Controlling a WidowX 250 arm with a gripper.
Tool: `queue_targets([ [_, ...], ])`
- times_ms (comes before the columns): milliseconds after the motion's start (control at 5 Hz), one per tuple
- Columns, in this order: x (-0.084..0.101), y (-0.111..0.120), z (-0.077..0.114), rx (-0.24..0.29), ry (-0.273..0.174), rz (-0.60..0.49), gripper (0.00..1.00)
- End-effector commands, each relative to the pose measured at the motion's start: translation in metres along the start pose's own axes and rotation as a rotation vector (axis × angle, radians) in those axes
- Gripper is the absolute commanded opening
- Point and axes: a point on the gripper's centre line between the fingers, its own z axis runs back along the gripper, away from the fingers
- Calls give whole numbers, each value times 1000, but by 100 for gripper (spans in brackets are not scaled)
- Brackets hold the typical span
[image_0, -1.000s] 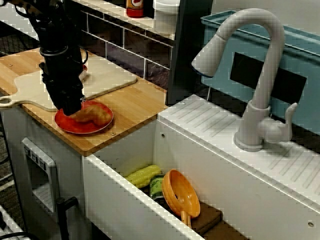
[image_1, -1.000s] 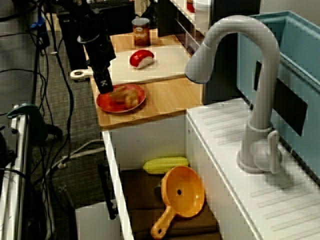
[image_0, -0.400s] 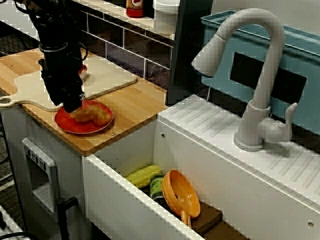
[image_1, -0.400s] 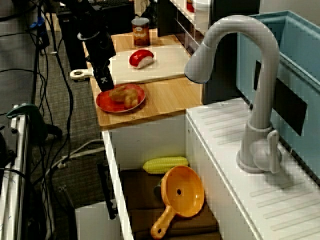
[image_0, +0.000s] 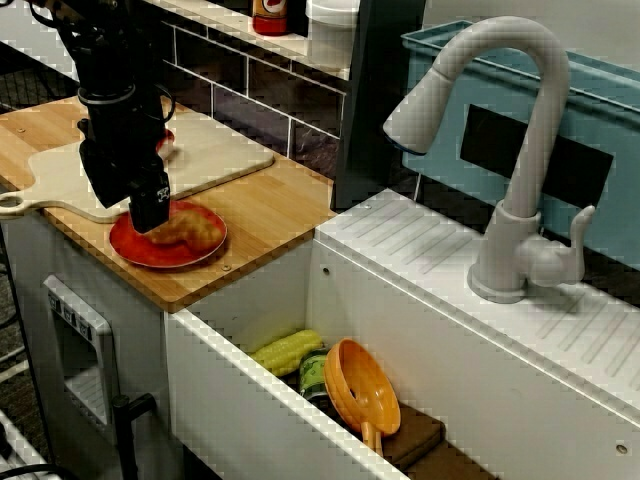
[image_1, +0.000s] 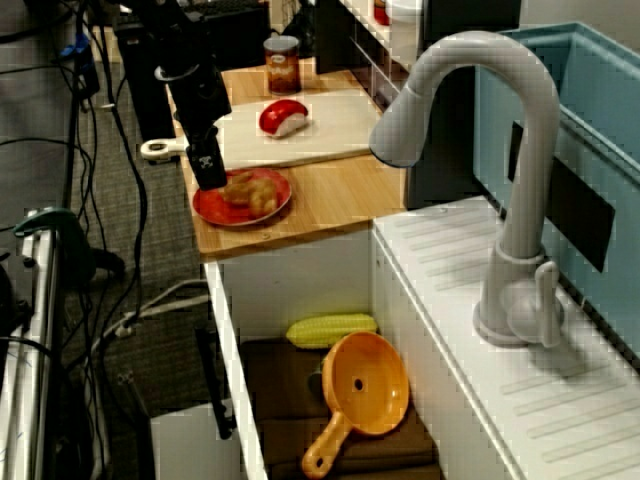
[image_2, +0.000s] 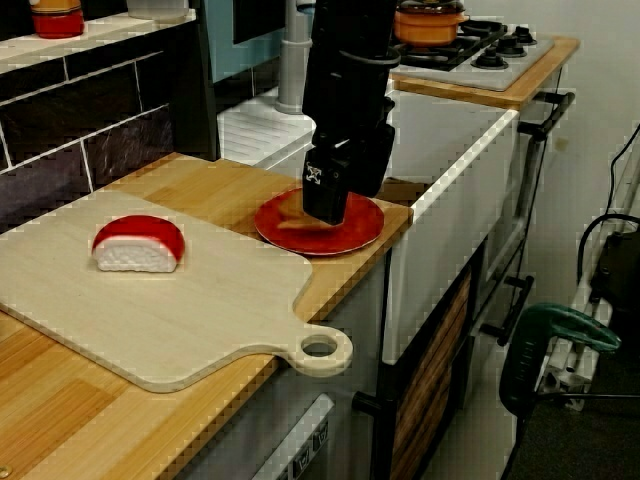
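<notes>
Wooden counter (image_0: 270, 205) by the sink (image_0: 240, 330), facing the faucet (image_0: 510, 150): shows gripper (image_0: 150, 208) opened over fried chicken (image_0: 190, 232) lying on red plate (image_0: 135, 248); from the sink's end, same, chicken apparently unheld; across the cutting board (image_2: 200, 310), cannot tell jaws' spacing.

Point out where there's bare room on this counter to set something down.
Bare counter lies between the plate and the sink. The board is free all around the sushi. Crowded: the plate, with food and the hand over it, and the sink floor, with corn and a strainer.
</notes>
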Motion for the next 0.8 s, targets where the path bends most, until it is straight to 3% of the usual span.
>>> queue_targets([
  [0, 24, -10, 12, 52, -117, -504, 100],
  [200, 25, -13, 14, 41, -178, -686, 100],
  [400, 29, -12, 13, -31, -200, -855, 100],
  [600, 38, -7, 13, -76, -206, -933, 100],
])
